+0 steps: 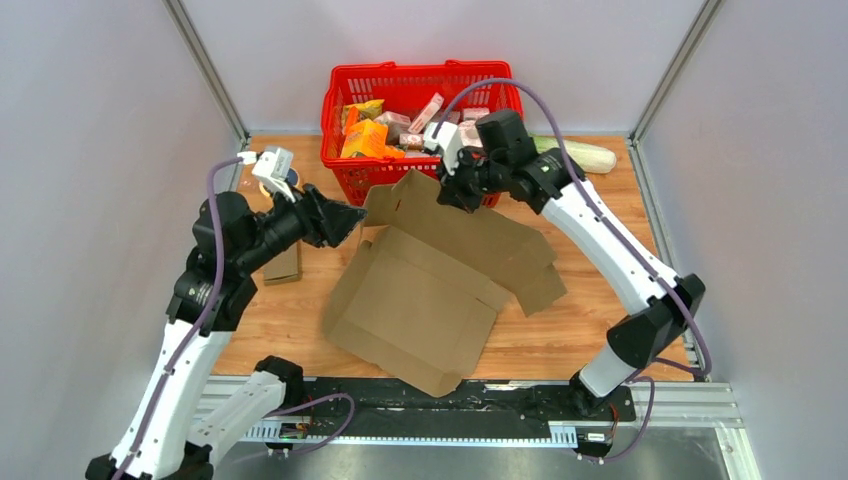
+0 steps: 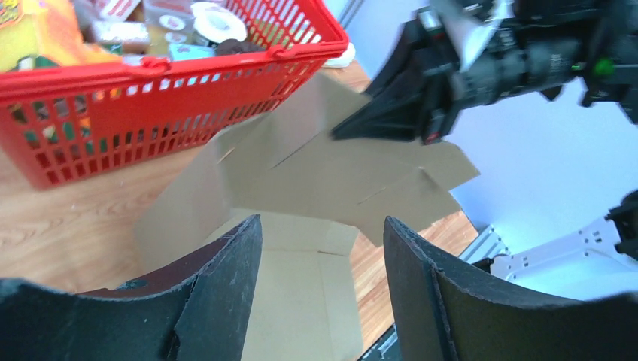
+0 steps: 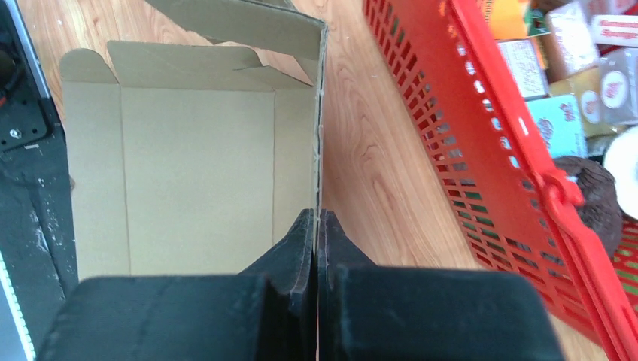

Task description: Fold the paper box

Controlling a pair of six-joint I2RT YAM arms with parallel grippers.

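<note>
The brown paper box (image 1: 425,290) lies unfolded on the wooden table, its back panel lifted. My right gripper (image 1: 455,192) is shut on the top edge of that raised panel (image 3: 320,113), which stands upright in the right wrist view. My left gripper (image 1: 352,218) is open and empty, hovering just left of the box's raised side flap. In the left wrist view the box (image 2: 316,293) lies between and beyond my open fingers (image 2: 226,286), with the right gripper (image 2: 421,83) above it.
A red basket (image 1: 350,170) full of packaged goods stands at the back, just behind the box. A small brown block (image 1: 283,265) lies under my left arm. A pale cylinder (image 1: 590,155) lies at the back right. Grey walls enclose the table.
</note>
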